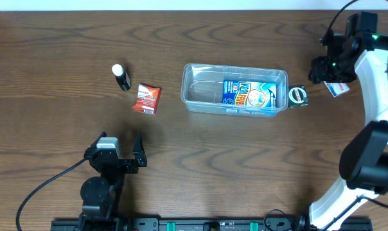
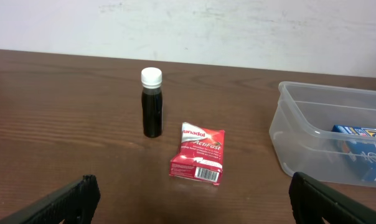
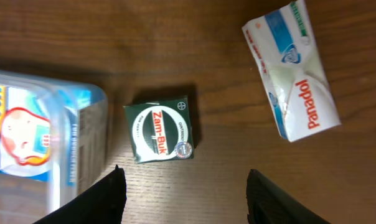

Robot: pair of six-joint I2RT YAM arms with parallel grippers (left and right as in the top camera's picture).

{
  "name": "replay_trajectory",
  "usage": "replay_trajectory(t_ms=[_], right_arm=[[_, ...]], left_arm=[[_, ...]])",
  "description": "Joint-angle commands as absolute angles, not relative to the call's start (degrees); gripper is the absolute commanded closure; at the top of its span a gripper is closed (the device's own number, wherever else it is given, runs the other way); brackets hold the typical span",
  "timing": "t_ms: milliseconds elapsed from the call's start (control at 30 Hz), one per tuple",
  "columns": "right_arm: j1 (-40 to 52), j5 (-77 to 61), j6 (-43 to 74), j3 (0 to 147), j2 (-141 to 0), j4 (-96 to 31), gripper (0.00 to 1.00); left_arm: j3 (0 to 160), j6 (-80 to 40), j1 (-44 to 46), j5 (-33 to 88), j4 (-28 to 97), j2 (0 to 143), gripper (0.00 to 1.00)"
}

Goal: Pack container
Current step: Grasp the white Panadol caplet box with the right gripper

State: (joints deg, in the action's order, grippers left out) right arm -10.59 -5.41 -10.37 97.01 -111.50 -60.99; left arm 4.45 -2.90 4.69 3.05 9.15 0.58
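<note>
The right tool (image 3: 188,198) is set with jaws apart. The green Zam-Buk box (image 3: 160,132) is seen just ahead, left of centre between them, and the container (image 3: 91,118) close on the left. The box should be straddled squarely, the container's wall being cleared.

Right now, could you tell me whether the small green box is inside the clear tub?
No, the green box sits on the table just outside the tub's end wall.
</note>
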Motion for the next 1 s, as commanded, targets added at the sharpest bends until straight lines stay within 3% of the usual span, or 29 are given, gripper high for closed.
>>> replay_trajectory(t_ms=[0,333,600,633,700,967], right_arm=[[-10.1,-6.0,-13.0,97.3,-115.1,-60.6,0.41],[-10.0,-10.6,-17.2,97.3,-120.5,-59.1,0.38],[-10.3,-4.7,-17.2,97.4,-120.3,-53.5,0.37],[-10.5,-2.8,-17.6,97.4,-120.3,-53.3,0.35],[-11.3,1.6,-20.0,97.4,-120.4,-53.2,0.19],[-17.1,-1.2,-24.4,97.4,-120.4,-49.1,0.05]], left_arm=[[2.9,-2.2,4.8,3.4,9.7,0.2,0.02],[2.9,-2.2,4.8,3.4,9.7,0.2,0.02],[2.9,-2.2,4.8,3.4,9.7,0.2,0.02],[2.9,-2.2,4.8,3.4,9.7,0.2,0.02],[2.9,-2.2,4.8,3.5,9.7,0.2,0.02],[2.9,-2.2,4.8,3.4,9.7,0.2,0.02]])
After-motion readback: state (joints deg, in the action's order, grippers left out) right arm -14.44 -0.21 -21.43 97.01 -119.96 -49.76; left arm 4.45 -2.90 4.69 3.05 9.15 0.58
